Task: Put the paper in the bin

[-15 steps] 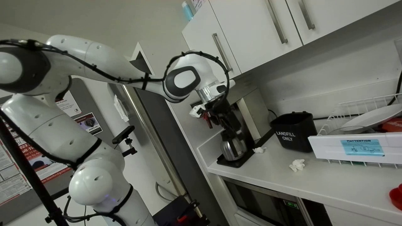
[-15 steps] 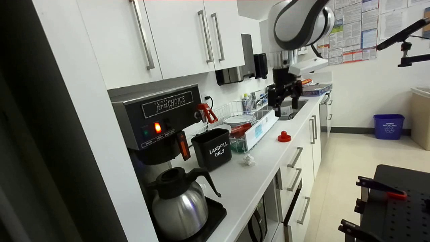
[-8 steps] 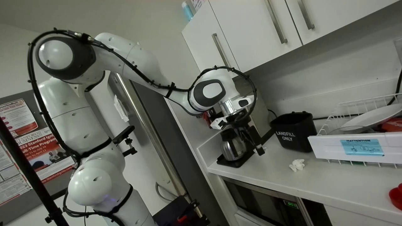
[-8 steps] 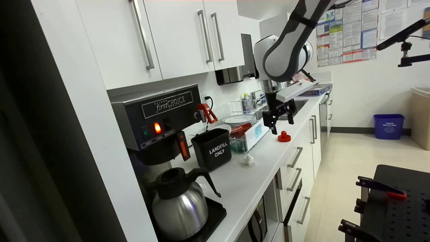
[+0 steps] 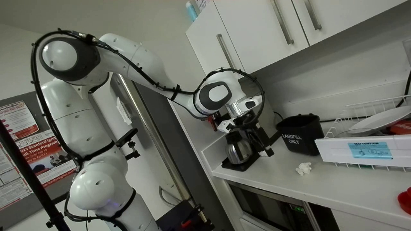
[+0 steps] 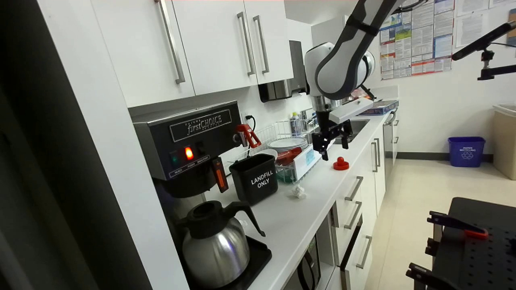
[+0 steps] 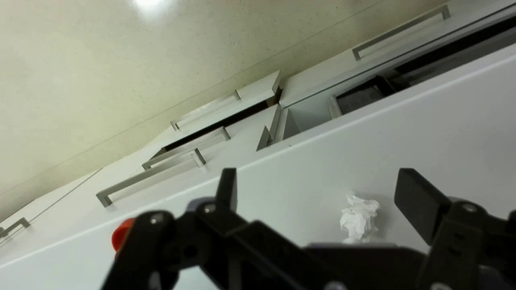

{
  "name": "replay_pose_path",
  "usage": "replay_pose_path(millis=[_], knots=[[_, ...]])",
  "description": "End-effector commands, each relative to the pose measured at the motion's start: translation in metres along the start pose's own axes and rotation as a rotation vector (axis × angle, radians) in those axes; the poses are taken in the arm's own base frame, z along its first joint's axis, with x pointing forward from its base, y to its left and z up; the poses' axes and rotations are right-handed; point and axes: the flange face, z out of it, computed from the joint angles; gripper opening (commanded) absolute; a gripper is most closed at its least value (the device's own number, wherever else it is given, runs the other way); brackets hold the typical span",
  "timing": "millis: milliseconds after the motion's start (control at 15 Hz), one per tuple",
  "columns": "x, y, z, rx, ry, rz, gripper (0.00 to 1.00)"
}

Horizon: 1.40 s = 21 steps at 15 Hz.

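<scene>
Running below cabinets (image 6: 215, 48), the white counter (image 6: 284, 213) bears paper (image 6: 299, 192) and bin (image 6: 254, 181).

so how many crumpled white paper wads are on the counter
2: one crumpled white paper wad near the squat black bin, another wad near the steel carafe, partly hidden in both exterior views. Others could be hidden.

Likely two paper wads (image 5: 303, 168), one black bin (image 5: 306, 139)

The white arm (image 5: 146, 60) had dark grey bands (image 5: 86, 60) and a black cable (image 5: 221, 69). Pale screws (image 7: 209, 208) dotted the black gripper (image 7: 320, 192).
</scene>
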Motion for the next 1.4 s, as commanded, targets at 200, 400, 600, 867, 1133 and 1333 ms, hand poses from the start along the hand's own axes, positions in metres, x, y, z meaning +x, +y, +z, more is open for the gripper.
replay_pose_path(millis=[200, 400, 600, 867, 1133, 1333], knots=[[0.043, -0.019, 0.039, 0.1, 0.116, 0.118, 1.0], [0.065, -0.028, 0.065, 0.07, 0.142, 0.135, 1.0], [0.084, -0.04, 0.086, 0.031, 0.144, 0.146, 1.0], [0.102, -0.062, 0.108, 0.002, 0.141, 0.128, 1.0], [0.114, -0.078, 0.129, -0.007, 0.136, 0.107, 1.0], [0.119, -0.083, 0.141, -0.015, 0.126, 0.106, 1.0]])
